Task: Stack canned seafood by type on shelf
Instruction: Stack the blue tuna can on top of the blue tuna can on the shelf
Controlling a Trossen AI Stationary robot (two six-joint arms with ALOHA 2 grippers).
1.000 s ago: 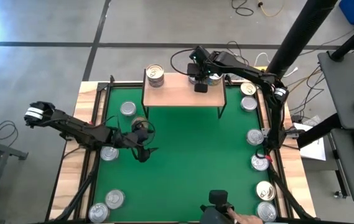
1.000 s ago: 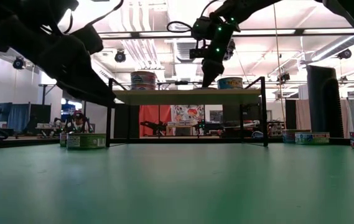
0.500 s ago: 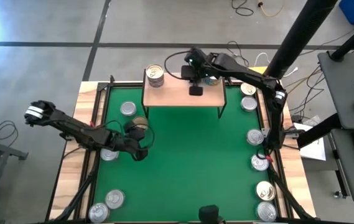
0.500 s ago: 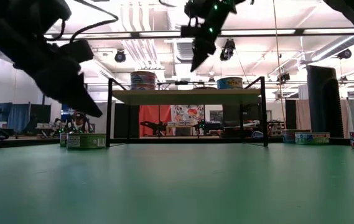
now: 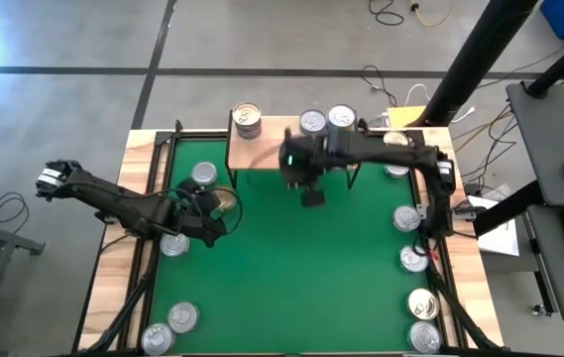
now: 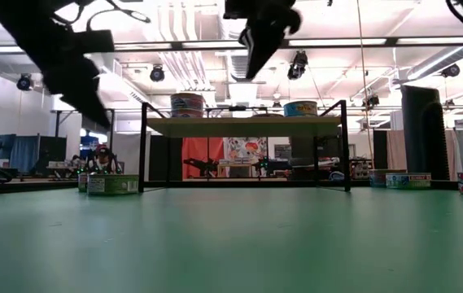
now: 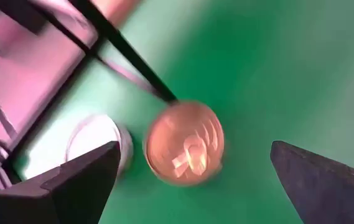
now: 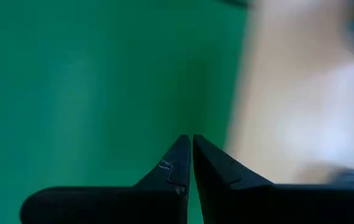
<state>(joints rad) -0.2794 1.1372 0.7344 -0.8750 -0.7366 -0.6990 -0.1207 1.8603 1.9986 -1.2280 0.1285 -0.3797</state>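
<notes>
Left gripper (image 5: pixel 214 220) is spread wide, nothing held, poised over a gold-topped round tin (image 7: pixel 185 143) with a pull-tab lid on the green felt-like mat (image 5: pixel 291 268); a silver-topped tin (image 7: pixel 94 144) is seen just beside it, near a thin black shelf leg. Right gripper (image 8: pixel 191 163) is pinched shut and empty, matte dark fingers meeting at the tips, raised over the mat just in front of the small light-wood shelf on black metal legs (image 5: pixel 272 147). Four short round metal tins are placed on the shelf board: two stacked at its left end (image 5: pixel 248 120), two silver-topped ones (image 5: pixel 312 122) touching at the back right. More shiny-lidded tins are lined along the mat's right edge (image 5: pixel 406 218) and at the near left corner (image 5: pixel 182 317). Tin labels are visible in the low view (image 6: pixel 112 184) but the print cannot be read. Both wrist views are motion-blurred; part of the shelf board is hidden under the right arm.
</notes>
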